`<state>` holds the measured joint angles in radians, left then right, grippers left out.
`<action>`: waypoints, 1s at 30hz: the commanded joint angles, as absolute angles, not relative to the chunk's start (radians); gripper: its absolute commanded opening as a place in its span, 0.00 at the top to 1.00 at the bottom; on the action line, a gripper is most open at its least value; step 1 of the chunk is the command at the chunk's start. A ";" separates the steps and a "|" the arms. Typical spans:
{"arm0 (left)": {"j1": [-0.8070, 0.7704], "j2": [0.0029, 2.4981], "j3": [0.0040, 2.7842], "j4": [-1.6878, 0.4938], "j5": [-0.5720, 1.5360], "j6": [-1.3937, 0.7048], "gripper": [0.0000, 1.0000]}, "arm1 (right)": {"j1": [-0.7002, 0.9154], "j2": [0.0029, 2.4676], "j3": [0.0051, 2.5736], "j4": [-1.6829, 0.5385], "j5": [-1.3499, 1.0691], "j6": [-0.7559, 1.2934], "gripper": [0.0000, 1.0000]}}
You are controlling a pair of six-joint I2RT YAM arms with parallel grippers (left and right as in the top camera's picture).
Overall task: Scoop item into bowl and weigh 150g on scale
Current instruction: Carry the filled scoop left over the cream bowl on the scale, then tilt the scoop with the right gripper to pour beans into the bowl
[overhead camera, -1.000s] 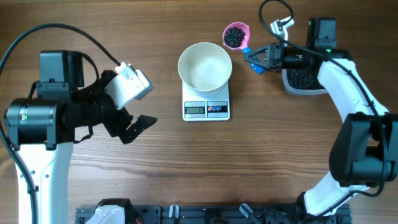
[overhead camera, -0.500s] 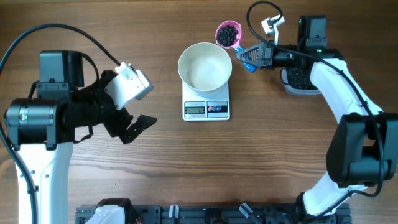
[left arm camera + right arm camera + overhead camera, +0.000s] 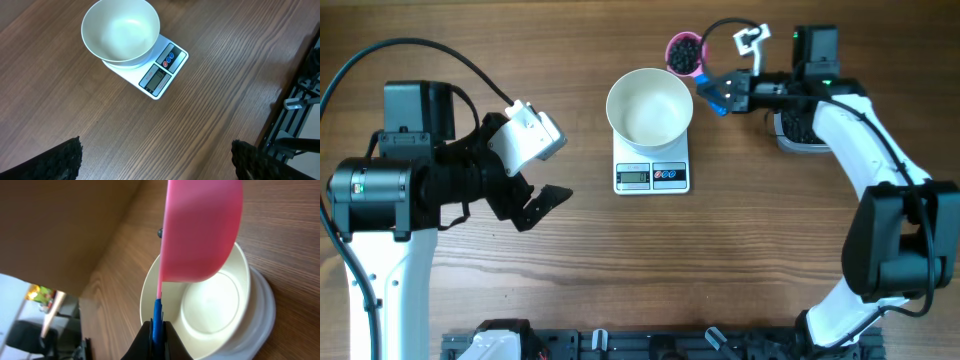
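The white bowl (image 3: 650, 108) stands on the white scale (image 3: 652, 176) at the table's middle; nothing shows inside it. My right gripper (image 3: 727, 95) is shut on the blue handle (image 3: 712, 93) of the pink scoop (image 3: 685, 53), whose cup holds black beads, the item, just beyond the bowl's far right rim. The right wrist view has the scoop (image 3: 200, 230) side-on above the bowl (image 3: 220, 305), handle (image 3: 157, 315) pinched between the jaws. My left gripper (image 3: 535, 205) hangs open at the left, nothing in it; its camera sees the bowl (image 3: 121, 32) and scale (image 3: 162, 70).
A clear tub (image 3: 788, 138) of the black beads sits at the far right, mostly covered by my right arm. A black rail (image 3: 650, 345) runs along the table's near edge. Bare wood lies between the left gripper and the scale.
My right gripper has carried the filled scoop a little left, just beyond the bowl's far right rim. The left arm has not moved.
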<state>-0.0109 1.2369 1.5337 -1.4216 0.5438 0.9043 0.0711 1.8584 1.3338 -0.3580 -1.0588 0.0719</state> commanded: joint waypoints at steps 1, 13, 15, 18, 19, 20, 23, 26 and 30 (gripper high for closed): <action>-0.004 1.234 1.550 -1.422 0.544 0.920 0.00 | 0.126 1.813 1.338 -0.360 -0.963 0.014 0.96; -0.004 1.234 1.550 -1.422 0.544 0.920 0.00 | 0.245 1.729 1.338 -0.537 -0.589 -0.087 0.96; -0.004 1.234 1.550 -1.422 0.544 0.920 0.00 | 0.261 1.724 1.338 -0.545 -0.560 -0.101 0.96; -0.004 1.234 1.550 -1.422 0.544 0.920 0.00 | 0.286 1.724 1.338 -0.557 -0.523 -0.105 0.96; -0.004 1.234 1.550 -1.422 0.544 0.920 0.00 | 0.297 1.724 1.338 -0.568 -0.492 -0.105 0.96; -0.004 1.234 1.550 -1.422 0.544 0.920 0.00 | 0.304 1.724 1.338 -0.575 -0.472 -0.105 0.96; -0.004 1.234 1.550 -1.422 0.544 0.920 0.00 | 0.326 1.724 1.338 -0.595 -0.405 -0.108 0.96; -0.004 1.234 1.550 -1.422 0.544 0.920 0.00 | 0.339 1.724 1.338 -0.602 -0.378 -0.110 0.95; -0.004 1.234 1.550 -1.422 0.544 0.920 0.00 | 0.354 1.724 1.338 -0.614 -0.321 -0.117 0.96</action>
<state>-0.0109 1.2369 1.5337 -1.4216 0.5438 0.9043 0.3393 1.7500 1.3334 -0.6094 -0.3973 -0.0917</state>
